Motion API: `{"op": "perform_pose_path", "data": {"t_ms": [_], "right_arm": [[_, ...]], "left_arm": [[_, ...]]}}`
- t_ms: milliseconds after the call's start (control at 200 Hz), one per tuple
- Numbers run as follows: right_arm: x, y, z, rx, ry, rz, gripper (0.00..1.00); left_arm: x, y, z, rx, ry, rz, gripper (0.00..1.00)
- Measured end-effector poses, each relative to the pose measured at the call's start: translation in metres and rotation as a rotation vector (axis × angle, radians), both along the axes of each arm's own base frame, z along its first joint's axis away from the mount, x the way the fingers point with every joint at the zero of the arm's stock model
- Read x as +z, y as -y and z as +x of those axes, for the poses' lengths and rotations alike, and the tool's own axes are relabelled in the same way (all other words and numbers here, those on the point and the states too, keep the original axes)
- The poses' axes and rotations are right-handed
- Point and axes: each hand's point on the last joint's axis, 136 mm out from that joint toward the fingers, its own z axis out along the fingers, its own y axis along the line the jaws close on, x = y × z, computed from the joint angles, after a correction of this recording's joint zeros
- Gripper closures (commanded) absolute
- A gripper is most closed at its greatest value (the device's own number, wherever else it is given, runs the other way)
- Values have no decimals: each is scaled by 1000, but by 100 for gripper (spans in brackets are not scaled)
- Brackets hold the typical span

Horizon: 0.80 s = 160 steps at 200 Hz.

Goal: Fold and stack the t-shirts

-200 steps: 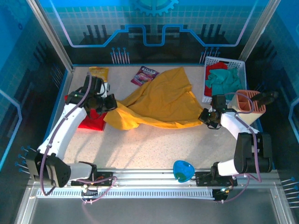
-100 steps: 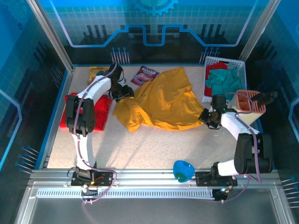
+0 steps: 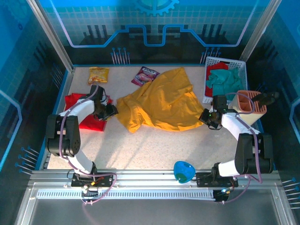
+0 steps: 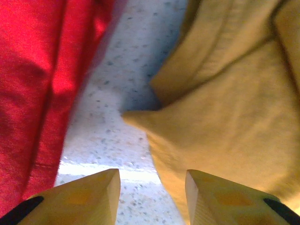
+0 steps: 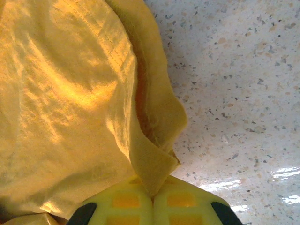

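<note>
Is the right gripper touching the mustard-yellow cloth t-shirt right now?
Touching. In the right wrist view, a fold of the mustard-yellow cloth t-shirt runs down into the seam between the closed fingers of the right gripper.

My table [image 3: 154,140] — pale, speckled top with a blue edge. Far left: a yellow snack packet [image 3: 98,74], lying flat; toward the middle of the far side, a purple snack packet [image 3: 146,75]. Far right: a white slatted basket [image 3: 225,61] holding teal cloth [image 3: 224,80]; just in front of it, a salmon ribbed holder [image 3: 251,102]. Nearest me — a blue bowl [image 3: 183,171] on the metal rail [image 3: 140,180].
</note>
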Motion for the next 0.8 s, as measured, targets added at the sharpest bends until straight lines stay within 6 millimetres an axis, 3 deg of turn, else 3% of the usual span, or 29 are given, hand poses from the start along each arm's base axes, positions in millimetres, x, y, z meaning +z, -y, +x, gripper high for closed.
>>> {"op": "perform_pose_path", "data": {"t_ms": [310, 610, 800], "right_arm": [[-5, -1, -4, 9, -11, 11, 100], [-5, 2, -4, -2, -11, 11, 100], [-4, 1, -4, -5, -11, 17, 100]], "left_arm": [[-30, -3, 25, 30, 25, -8, 63], [-27, -5, 34, 54, 56, -16, 89], [-19, -5, 32, 59, 73, -17, 100]]}}
